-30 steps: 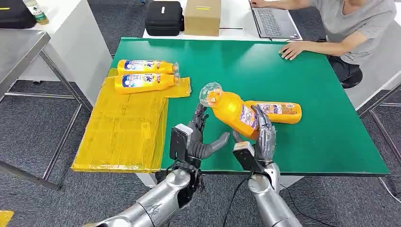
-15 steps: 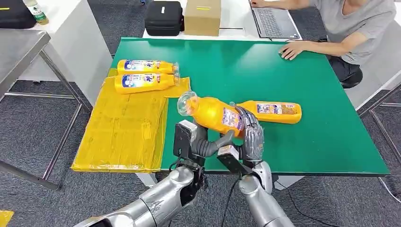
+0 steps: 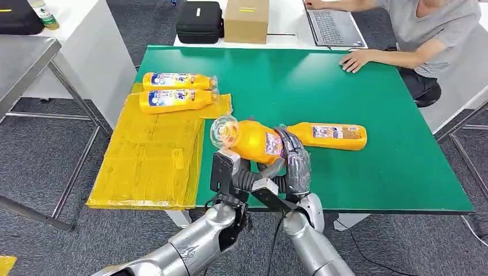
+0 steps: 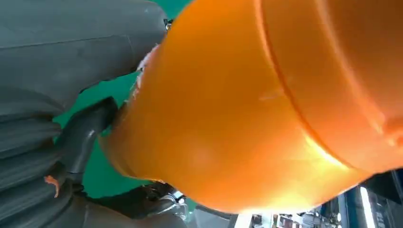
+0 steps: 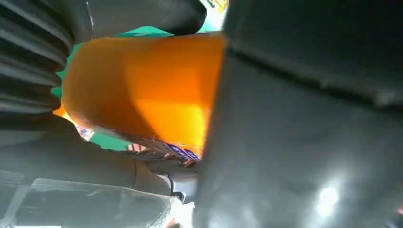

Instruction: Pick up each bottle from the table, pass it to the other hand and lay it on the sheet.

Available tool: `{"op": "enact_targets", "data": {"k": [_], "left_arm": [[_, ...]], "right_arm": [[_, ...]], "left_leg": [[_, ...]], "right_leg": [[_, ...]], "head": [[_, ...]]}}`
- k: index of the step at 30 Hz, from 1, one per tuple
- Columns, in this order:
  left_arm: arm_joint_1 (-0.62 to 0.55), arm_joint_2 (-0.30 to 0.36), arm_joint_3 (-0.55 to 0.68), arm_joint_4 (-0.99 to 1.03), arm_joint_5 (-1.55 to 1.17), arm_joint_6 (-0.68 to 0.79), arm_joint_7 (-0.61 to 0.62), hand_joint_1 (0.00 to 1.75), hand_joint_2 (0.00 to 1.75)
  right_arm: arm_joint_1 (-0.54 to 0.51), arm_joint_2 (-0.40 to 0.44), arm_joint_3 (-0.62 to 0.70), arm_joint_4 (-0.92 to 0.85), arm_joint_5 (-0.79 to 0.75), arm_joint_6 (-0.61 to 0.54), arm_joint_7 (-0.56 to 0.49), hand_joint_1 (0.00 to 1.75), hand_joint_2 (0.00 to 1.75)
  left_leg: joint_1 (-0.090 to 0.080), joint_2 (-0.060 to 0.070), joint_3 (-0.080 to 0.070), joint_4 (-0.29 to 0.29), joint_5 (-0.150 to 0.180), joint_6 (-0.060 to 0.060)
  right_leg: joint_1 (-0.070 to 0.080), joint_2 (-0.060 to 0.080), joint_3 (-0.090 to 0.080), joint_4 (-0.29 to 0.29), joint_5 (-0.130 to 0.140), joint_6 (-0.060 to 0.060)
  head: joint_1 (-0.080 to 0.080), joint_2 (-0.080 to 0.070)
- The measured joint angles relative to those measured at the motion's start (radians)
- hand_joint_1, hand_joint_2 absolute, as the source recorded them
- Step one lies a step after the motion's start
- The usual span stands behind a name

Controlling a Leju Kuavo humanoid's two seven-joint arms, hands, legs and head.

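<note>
Passing an orange plastic bottle with a clear cap (image 3: 253, 140) from the right robot hand (image 3: 292, 164) toward the left robot hand (image 3: 244, 175), above the near edge of the green desk (image 3: 368, 178).
Right fingers wrap the bottle's base end, seemingly to leave its middle free; the left sits just under the body with thumb raised, its grip unclear. The bottle lies nearly level, cap pointing toward the yellow plastic sheet (image 3: 147, 158).

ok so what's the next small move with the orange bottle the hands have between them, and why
Probably closing the left hand firmly around the clear-capped orange plastic bottle. The right hand grips its labelled end, while the left sits under its neck end, so the handover looks unfinished; only afterwards should the right let go, for carrying to the yellow plastic sheet.
</note>
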Motion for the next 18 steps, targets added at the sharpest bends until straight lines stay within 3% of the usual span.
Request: {"op": "enact_targets", "data": {"k": [5, 6, 7, 18], "left_arm": [[-0.001, 0.0, 0.0, 0.0, 0.043, -0.001, -0.002, 0.0, 1.75], [-0.001, 0.0, 0.0, 0.0, 0.049, -0.001, -0.002, 1.38, 1.75], [-0.002, 0.0, 0.0, 0.0, 0.05, -0.001, -0.002, 1.75, 1.75], [-0.001, 0.0, 0.039, 0.0, 0.025, 0.005, -0.003, 1.75, 1.75]], "right_arm": [[0.0, 0.015, -0.018, 0.002, 0.038, 0.0, 0.003, 1.75, 1.75], [0.001, 0.017, -0.018, 0.002, 0.038, 0.0, 0.004, 1.75, 1.75], [0.001, 0.018, -0.018, 0.002, 0.039, 0.0, 0.005, 1.75, 1.75], [0.001, 0.026, -0.012, 0.002, 0.078, 0.0, 0.011, 1.71, 1.75]], "left_leg": [[0.0, 0.0, 0.0, 0.0, 0.0, 0.0], [0.0, 0.0, 0.0, 0.0, 0.0, 0.0], [0.0, 0.0, 0.0, 0.0, 0.0, 0.0], [0.0, 0.0, 0.0, 0.0, 0.0, 0.0]], "right_leg": [[0.0, 0.0, 0.0, 0.0, 0.0, 0.0], [0.0, 0.0, 0.0, 0.0, 0.0, 0.0], [0.0, 0.0, 0.0, 0.0, 0.0, 0.0], [0.0, 0.0, 0.0, 0.0, 0.0, 0.0]], "head": [[0.0, 0.0], [0.0, 0.0], [0.0, 0.0], [0.0, 0.0]]}}
